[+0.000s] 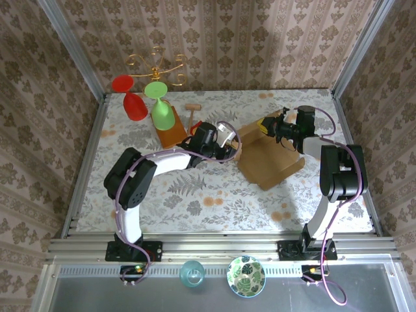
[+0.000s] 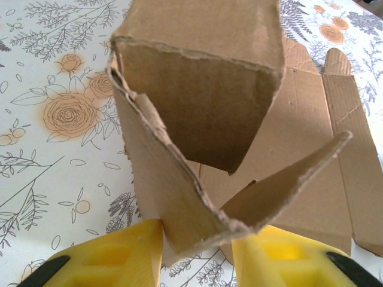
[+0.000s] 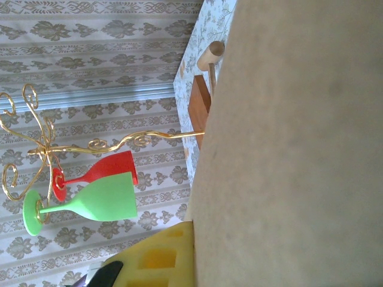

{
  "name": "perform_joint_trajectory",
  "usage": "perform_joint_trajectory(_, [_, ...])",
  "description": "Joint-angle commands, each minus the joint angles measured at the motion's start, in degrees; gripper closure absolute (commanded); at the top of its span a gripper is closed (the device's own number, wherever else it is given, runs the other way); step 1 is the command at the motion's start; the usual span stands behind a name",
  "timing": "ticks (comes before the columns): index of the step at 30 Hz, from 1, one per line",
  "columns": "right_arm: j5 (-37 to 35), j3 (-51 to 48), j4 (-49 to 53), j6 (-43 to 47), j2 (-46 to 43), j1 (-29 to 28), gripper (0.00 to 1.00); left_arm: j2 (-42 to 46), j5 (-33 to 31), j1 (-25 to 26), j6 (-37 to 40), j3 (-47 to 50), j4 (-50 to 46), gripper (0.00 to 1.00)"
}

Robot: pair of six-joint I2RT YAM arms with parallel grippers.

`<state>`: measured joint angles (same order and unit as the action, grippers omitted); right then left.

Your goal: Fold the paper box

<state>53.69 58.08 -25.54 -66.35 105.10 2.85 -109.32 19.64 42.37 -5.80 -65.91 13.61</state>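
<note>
The paper box (image 1: 270, 162) is a brown cardboard sheet lying right of the table's centre, with its left and far flaps raised. My left gripper (image 1: 229, 144) is at its left edge. In the left wrist view the raised walls of the paper box (image 2: 203, 89) meet in a corner that sits between my yellow fingers (image 2: 119, 257), and my left gripper (image 2: 197, 239) is part open around that corner. My right gripper (image 1: 278, 128) is at the far edge of the sheet. In the right wrist view one yellow finger (image 3: 161, 257) presses flat against a panel of the paper box (image 3: 293, 149); the other finger is hidden behind it.
A gold rack holds a green glass (image 1: 161, 114) at the back left, beside a red glass (image 1: 133, 104), a small wooden mallet (image 1: 192, 114) and a wooden board. A patterned bowl (image 1: 246, 276) and a blue glass (image 1: 192, 273) sit below the near rail.
</note>
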Motion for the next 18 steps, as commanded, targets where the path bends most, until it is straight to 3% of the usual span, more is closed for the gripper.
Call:
perform_joint_trajectory(1, [0.3,-0.9,2.3,0.2,1.8,-0.3,1.00,-1.1,-1.8,0.6,-4.3,-0.2,4.8,0.61])
perform_joint_trajectory(8, [-0.2,-1.3,1.3,-1.0,1.8,-0.4,1.00,-2.4,-2.7,0.5,-10.8,0.3,10.9,0.61])
perform_joint_trajectory(18, [-1.2,-1.2,-0.1,-2.9,1.8,-1.0,1.00,-3.4,-4.3,1.8,-14.1,0.0,12.2,0.63])
